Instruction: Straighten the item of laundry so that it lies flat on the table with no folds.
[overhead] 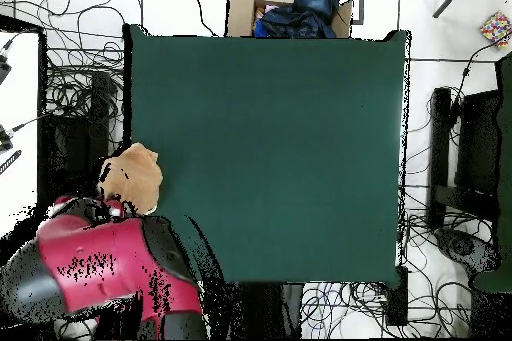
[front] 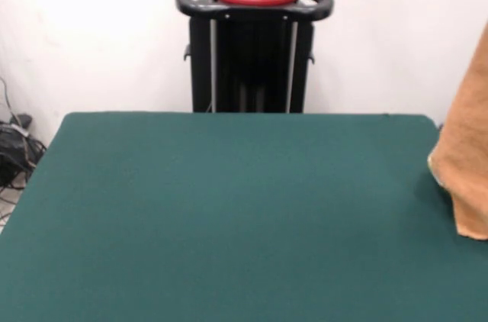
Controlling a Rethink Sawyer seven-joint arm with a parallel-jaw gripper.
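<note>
Broadly, the bench (front: pixel 229 215), covered in dark green felt-like cloth, is lying bare across nearly its whole surface, offering a wide area on which the cloth could be spread. Behind it in the front view, the black pedestal (front: pixel 253 55) is carrying the red base of the arm. Seen from overhead, the red and black arm (overhead: pixel 100 267) is reaching out past one side edge of the bench rather than over its middle. The orange-tan terry towel (front: pixel 467 162) is hanging in a bunched column at that same edge, its lower end just touching or hovering over the green cloth; from overhead it is showing only as a small crumpled mass (overhead: pixel 133 177). Hanging this way probably lets gravity pull the folds out before the towel is laid down. The pincer itself is closed on the cloth.
</note>
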